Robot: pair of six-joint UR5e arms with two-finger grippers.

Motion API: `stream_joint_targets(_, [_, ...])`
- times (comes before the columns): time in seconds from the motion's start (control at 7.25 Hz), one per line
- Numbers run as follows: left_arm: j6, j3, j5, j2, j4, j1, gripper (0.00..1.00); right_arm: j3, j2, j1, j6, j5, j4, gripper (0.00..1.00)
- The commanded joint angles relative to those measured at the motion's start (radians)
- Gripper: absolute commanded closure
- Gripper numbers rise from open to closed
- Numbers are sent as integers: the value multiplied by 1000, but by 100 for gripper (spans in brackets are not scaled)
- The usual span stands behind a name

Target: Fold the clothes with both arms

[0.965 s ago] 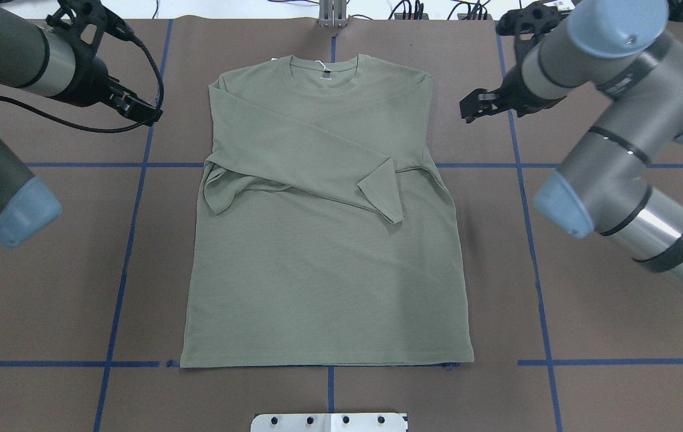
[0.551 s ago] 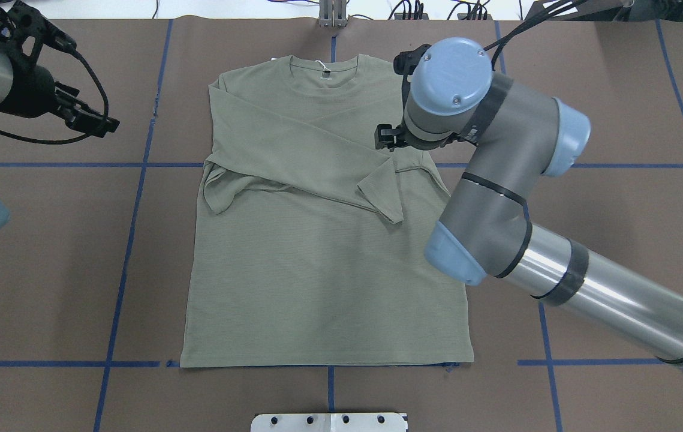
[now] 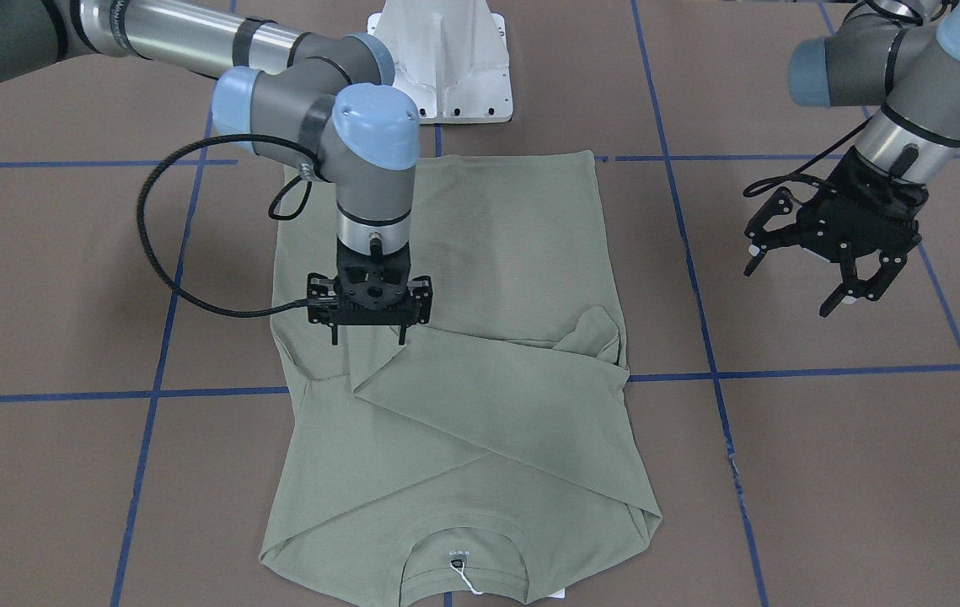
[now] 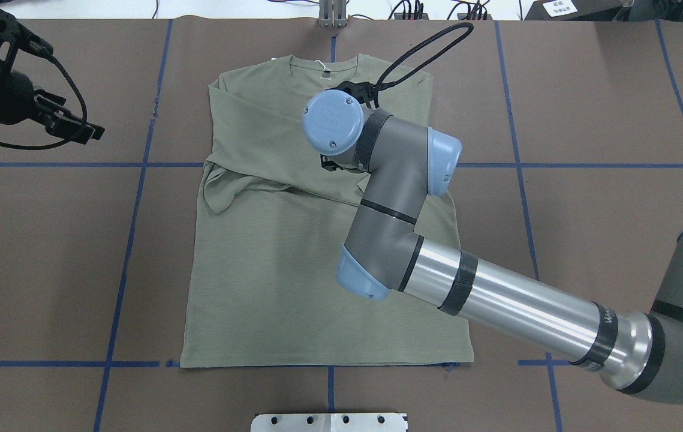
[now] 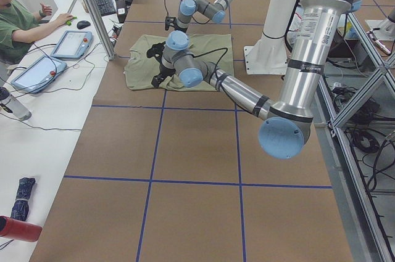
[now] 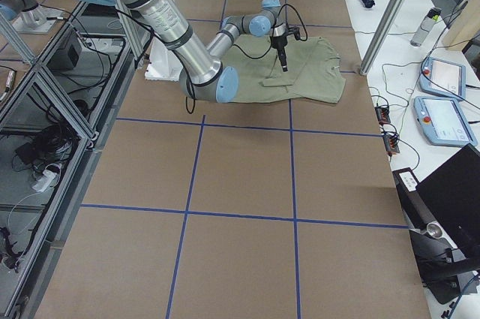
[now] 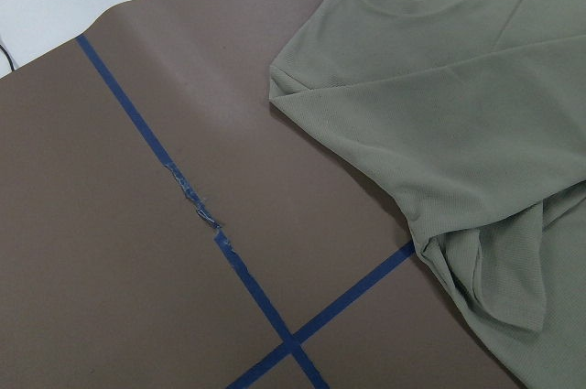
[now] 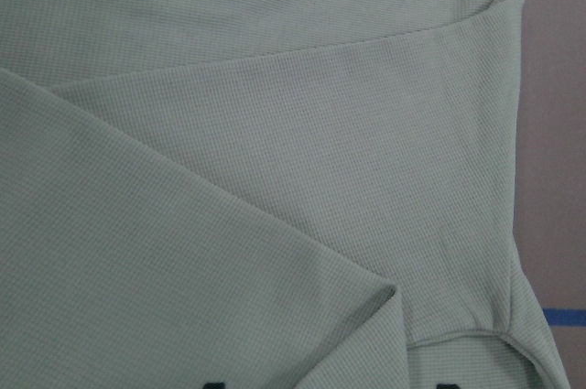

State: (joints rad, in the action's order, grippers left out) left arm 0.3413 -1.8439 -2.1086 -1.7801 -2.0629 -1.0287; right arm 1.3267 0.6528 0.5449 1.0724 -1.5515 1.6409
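Pointing down at a slant at the shirt (image 3: 513, 253), right gripper (image 3: 368, 337), jaws apart.

Brown table (image 4: 617, 90), blue tape grid (image 4: 617, 165), white desk (image 5: 43, 145)

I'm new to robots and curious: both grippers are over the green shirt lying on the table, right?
Not quite. Only the right gripper is over the green shirt; the left gripper hangs beside it, over bare table, as the exterior front-facing view shows.
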Motion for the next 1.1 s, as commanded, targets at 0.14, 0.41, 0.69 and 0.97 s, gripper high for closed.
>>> stream_joint_targets(0.14, [1, 2, -1, 1, 0, 1, 0, -50, -9, -26, -15, 37, -3, 30])
stream_joint_targets(0.41, [1, 2, -1, 1, 0, 1, 0, -60, -12, -39, -12, 37, -3, 42])
stream_joint_targets(0.69, [1, 2, -1, 1, 0, 1, 0, -80, -22, -45, -3, 42, -4, 45])
stream_joint_targets(0.97, [1, 3, -1, 1, 0, 1, 0, -83, -22, -52, 0, 42, -4, 46])
